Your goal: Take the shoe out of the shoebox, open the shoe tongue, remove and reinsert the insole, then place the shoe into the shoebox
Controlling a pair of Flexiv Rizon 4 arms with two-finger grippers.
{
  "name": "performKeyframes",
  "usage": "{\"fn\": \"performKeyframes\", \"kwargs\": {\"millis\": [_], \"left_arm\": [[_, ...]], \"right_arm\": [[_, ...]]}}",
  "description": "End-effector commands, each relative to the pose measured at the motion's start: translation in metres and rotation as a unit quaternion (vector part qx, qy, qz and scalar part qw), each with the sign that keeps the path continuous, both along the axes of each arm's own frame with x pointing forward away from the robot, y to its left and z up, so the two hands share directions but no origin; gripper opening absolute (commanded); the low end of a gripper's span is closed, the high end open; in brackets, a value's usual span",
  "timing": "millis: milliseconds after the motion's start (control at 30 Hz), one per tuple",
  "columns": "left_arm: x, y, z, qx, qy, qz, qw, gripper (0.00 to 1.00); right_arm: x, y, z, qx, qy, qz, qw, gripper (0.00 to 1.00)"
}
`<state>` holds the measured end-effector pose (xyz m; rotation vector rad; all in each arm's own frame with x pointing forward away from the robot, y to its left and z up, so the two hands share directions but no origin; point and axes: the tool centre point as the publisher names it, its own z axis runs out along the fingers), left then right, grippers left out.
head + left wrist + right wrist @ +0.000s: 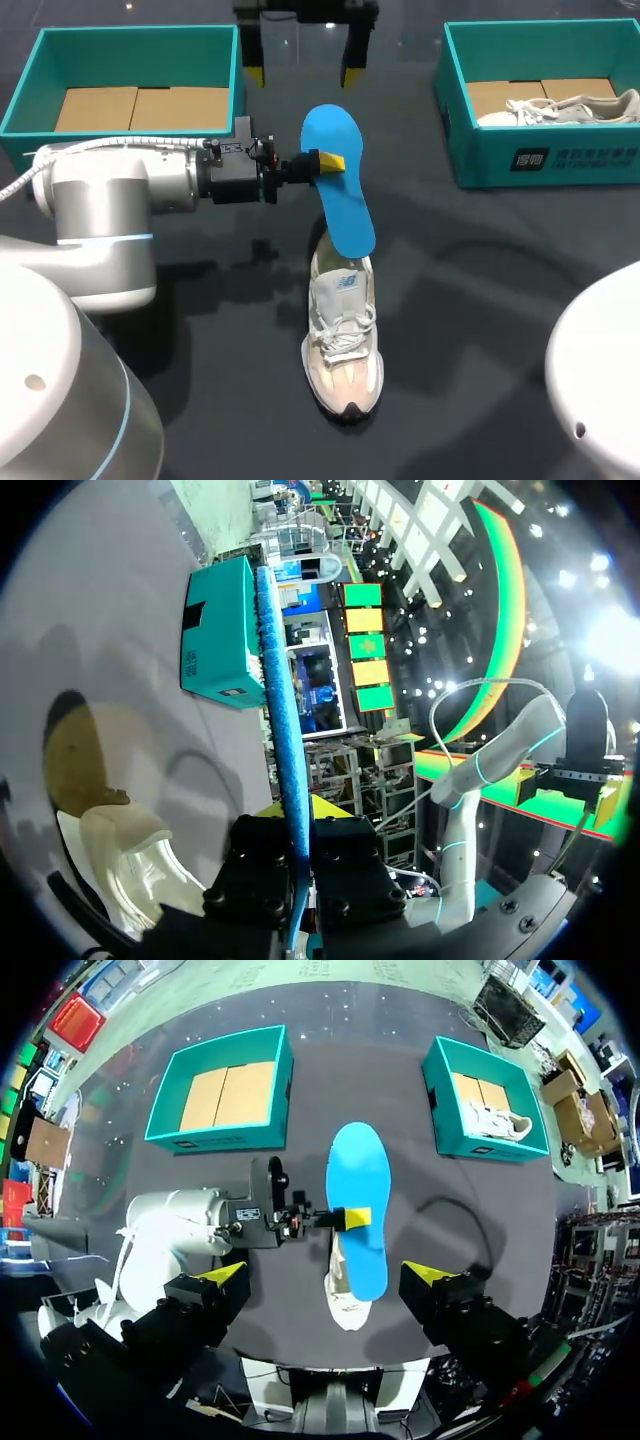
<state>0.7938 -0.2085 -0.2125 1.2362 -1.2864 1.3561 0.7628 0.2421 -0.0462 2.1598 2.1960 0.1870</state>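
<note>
My left gripper (325, 163) is shut on the edge of a blue insole (338, 185) and holds it tilted above the table. The insole's lower end hangs over the opening of a cream sneaker (343, 340), which lies on the dark table with its toe toward the front edge. In the left wrist view the insole (280, 710) shows edge-on between the fingers, with the sneaker (125, 850) below. My right gripper (325, 1275) is open high above the table, and under it I see the insole (360, 1185), the sneaker (347, 1305) and the left gripper (345, 1218).
A teal shoebox (130, 45) at the back left holds only cardboard. A second teal shoebox (540, 160) at the back right holds another pale shoe (570, 108). My right gripper's yellow tips (350, 75) hang at the back middle.
</note>
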Motion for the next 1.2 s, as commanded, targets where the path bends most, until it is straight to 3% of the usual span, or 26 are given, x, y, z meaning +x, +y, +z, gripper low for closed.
{"fn": "performKeyframes", "kwargs": {"millis": [33,300,433,567,1000,1200], "left_arm": [[0.000,-0.001,-0.001,0.000,0.000,0.001,1.000,0.00],[0.000,-0.001,-0.001,0.000,0.000,0.001,1.000,0.00],[0.000,-0.001,-0.001,0.000,0.000,0.001,1.000,0.00],[0.000,-0.001,-0.001,0.000,0.000,0.001,1.000,0.00],[0.000,-0.001,-0.001,0.000,0.000,0.001,1.000,0.00],[0.000,-0.001,-0.001,0.000,0.000,0.001,1.000,0.00]], "right_arm": [[0.002,-0.007,-0.002,0.004,0.004,-0.014,1.000,1.00],[0.004,-0.035,-0.007,0.093,0.005,-0.032,0.995,1.00],[0.004,-0.049,-0.011,0.168,-0.004,-0.032,0.985,1.00],[0.005,-0.067,-0.018,0.251,0.014,-0.040,0.967,1.00],[0.008,-0.093,-0.032,0.381,0.041,-0.046,0.923,1.00],[0.012,-0.101,-0.047,0.447,0.055,-0.038,0.892,1.00]]}}
